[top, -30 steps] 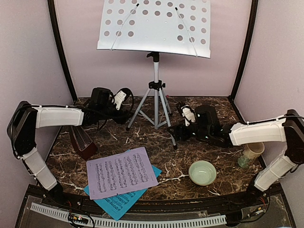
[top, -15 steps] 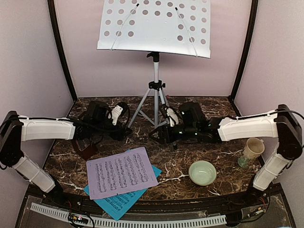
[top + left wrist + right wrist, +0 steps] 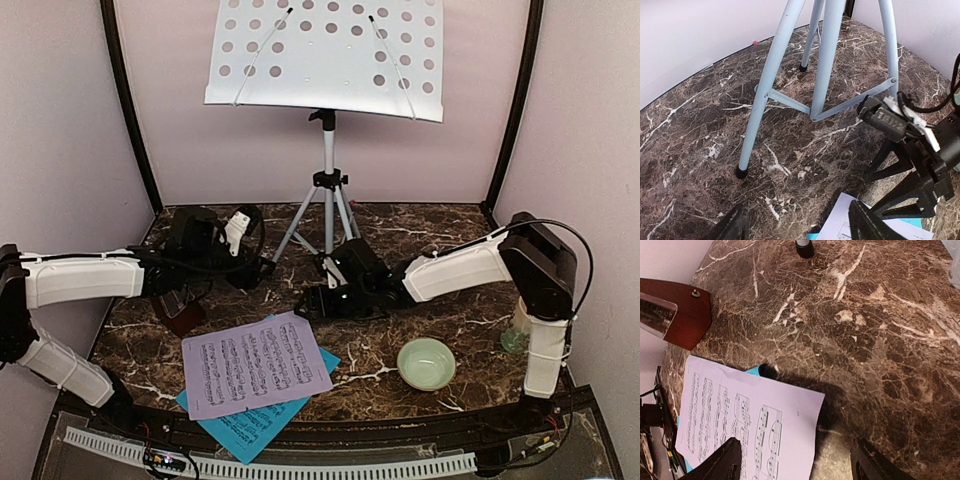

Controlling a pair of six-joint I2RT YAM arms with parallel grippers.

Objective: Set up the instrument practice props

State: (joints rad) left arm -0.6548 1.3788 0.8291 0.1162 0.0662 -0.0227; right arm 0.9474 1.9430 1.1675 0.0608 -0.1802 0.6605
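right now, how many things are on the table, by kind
stand: 1
pages: 2, lavender and cyan
metronome: 1
bowl: 1
mug: 1
total: 6

Top cam overhead; low wrist cams sharing page (image 3: 258,362)

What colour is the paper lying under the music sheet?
The paper is bright cyan, under the lavender sheet; clearest in the top view.
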